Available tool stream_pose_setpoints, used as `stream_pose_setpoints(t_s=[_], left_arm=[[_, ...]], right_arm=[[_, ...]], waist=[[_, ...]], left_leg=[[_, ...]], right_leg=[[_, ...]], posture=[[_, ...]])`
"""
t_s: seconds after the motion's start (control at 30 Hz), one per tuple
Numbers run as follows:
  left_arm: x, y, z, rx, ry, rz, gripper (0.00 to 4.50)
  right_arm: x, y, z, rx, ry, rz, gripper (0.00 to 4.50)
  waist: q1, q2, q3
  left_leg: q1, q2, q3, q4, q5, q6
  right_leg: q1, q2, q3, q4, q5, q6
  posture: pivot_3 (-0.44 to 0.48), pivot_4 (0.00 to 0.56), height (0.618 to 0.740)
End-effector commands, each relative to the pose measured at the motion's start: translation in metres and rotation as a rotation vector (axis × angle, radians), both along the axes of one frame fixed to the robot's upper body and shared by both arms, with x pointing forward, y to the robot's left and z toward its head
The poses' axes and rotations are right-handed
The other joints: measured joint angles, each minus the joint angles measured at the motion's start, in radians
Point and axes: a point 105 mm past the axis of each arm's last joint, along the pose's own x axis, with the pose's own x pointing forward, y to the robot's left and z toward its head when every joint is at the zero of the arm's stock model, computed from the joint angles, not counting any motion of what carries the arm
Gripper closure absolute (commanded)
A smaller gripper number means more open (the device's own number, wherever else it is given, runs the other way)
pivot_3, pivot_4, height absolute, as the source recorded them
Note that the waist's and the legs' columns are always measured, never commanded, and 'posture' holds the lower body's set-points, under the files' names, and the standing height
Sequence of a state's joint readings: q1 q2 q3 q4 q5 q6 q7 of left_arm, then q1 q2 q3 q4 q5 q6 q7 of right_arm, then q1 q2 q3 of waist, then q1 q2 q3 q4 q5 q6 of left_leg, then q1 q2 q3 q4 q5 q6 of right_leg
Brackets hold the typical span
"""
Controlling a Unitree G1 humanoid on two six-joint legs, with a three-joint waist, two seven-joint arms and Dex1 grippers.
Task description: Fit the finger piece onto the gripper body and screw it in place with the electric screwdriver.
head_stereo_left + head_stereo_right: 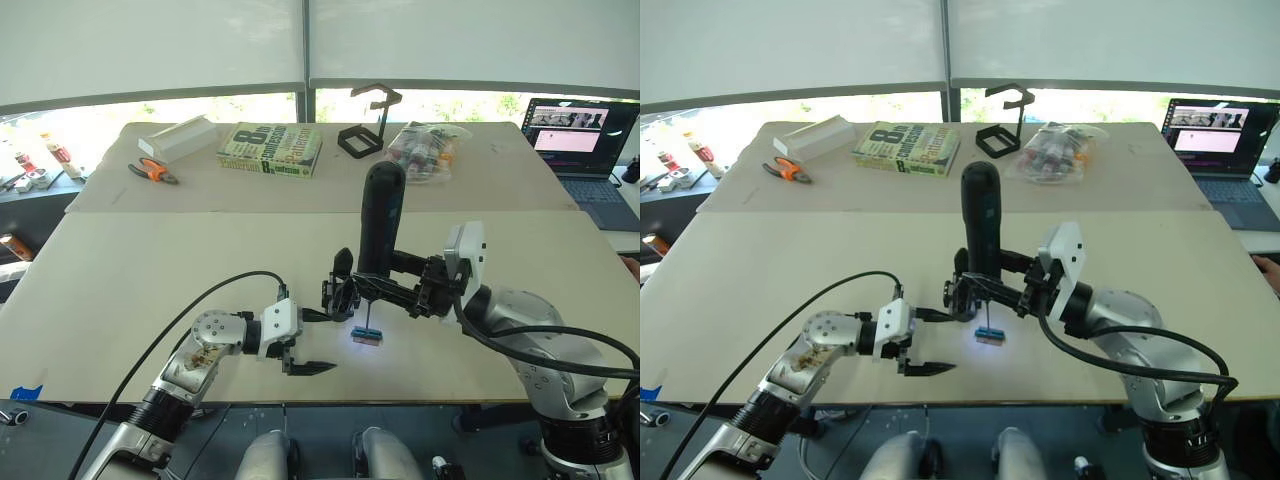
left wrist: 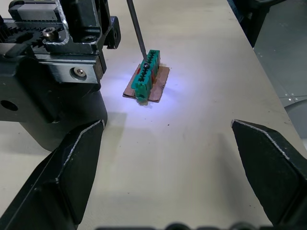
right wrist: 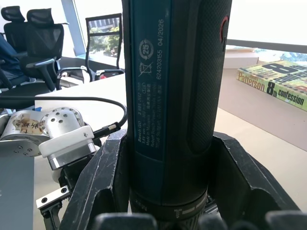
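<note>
Fingers of the right gripper clamp the electric screwdriver on both sides of its lower barrel and hold it upright; the right wrist view cuts off both ends of the tool. From the head views the thin bit comes down from the tool onto the small green-and-brown block, which lies flat on the table in a bluish-white pool of light. Exactly which slot the bit meets is too fine to make out.

Just left of the block stands the gripper body, dark metal with silvery screws, one pointed finger rising from it. In the left wrist view it is cut off by the frame edge (only its screwed plates and lower housing show). The finger piece cannot be told apart from the other black parts here.

The left gripper hovers low over the near edge of the table, its two fingers spread wide with nothing between them; one fingertip lies close beside the gripper body, and whether they touch is unclear.

Farther back, well apart from the work, lie a pair of orange-handled pliers, a white box, a book, a black wire-frame stand and a clear bag of small items, its contents hard to read. A laptop sits open on the far right.
</note>
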State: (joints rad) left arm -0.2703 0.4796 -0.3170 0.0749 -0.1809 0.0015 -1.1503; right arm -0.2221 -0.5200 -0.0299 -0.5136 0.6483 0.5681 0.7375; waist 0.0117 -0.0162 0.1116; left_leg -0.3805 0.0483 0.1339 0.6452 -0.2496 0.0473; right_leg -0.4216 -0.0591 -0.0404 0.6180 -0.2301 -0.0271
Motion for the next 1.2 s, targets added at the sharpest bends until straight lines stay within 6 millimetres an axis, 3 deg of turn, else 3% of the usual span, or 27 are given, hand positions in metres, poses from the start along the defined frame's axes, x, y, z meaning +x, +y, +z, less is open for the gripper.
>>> stream_pose_setpoints(t_s=[0.03,1.2], left_arm=[[0.0026,-0.0006,0.0122,-0.016,-0.044,-0.01,0.0],[0.005,0.0,0.0136,-0.013,-0.053,-0.012,0.0]], right_arm=[[-0.003,0.0019,0.0155,0.021,-0.078,0.012,2.58],[-0.0052,-0.002,0.0107,0.012,-0.084,-0.007,2.58]], waist=[[0.0,0.0,0.0],[0.0,0.0,0.0]], left_leg=[[0.0,0.0,0.0,0.0,0.0,0.0],[0.001,0.0,0.0,0.0,0.0,0.0]], right_leg=[[0.0,0.0,0.0,0.0,0.0,0.0],[0.0,0.0,0.0,0.001,0.0,0.0]], posture=[[0.0,0.15,0.74],[0.0,0.15,0.74]])
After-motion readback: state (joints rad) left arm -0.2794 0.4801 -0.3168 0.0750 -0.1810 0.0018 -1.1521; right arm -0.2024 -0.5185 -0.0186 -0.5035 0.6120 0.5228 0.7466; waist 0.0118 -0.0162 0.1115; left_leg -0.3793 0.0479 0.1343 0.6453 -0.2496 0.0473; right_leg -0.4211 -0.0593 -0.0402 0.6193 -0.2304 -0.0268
